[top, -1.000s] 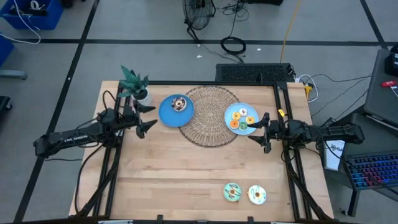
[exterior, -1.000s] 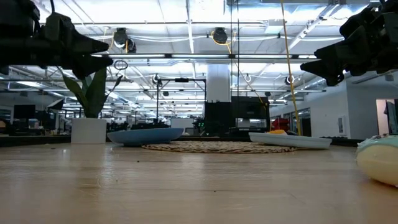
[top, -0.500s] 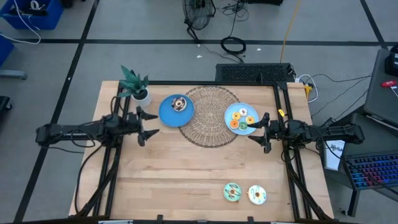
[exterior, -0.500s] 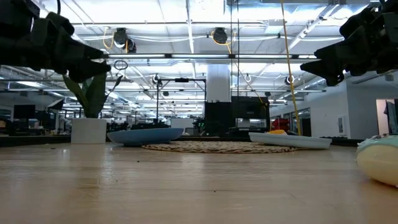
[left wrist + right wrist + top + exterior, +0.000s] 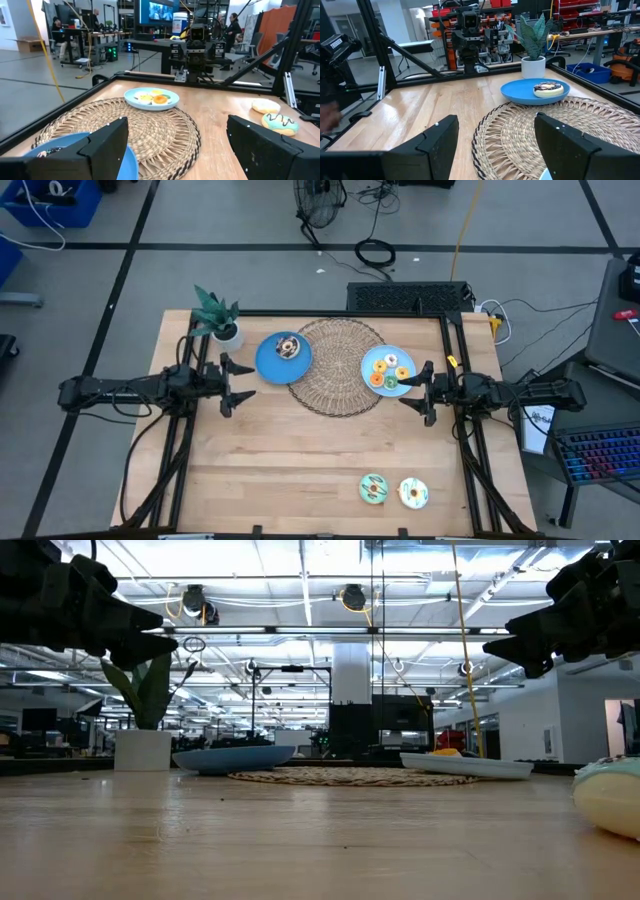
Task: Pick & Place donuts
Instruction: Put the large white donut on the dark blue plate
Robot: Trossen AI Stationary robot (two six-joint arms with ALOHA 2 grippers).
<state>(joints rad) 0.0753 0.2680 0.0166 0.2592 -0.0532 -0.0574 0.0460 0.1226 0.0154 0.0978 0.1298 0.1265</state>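
Observation:
A chocolate donut (image 5: pixel 288 347) lies on the left blue plate (image 5: pixel 270 365); it also shows as the chocolate donut (image 5: pixel 548 89) in the right wrist view. Several tiny donuts (image 5: pixel 387 370) sit on the right blue plate (image 5: pixel 371 358). A green-frosted donut (image 5: pixel 373 489) and a white-frosted donut (image 5: pixel 413 493) lie flat on the table near its near right corner. My left gripper (image 5: pixel 243 383) hovers open, left of the left plate. My right gripper (image 5: pixel 407 391) hovers open, just near of the right plate's right side.
A big round wicker mat (image 5: pixel 335 385) lies between the plates, and both plates overlap its edge. A potted plant (image 5: pixel 215 315) stands at the far left corner. Bare wood (image 5: pixel 300 460) spreads across the table's near half. Dark frame rails (image 5: pixel 470 450) run along both sides.
My left arm has swung from a slant to lie level across the table's left side. Its gripper has shifted a little toward the near edge and stays open. The right arm and the donuts have kept still.

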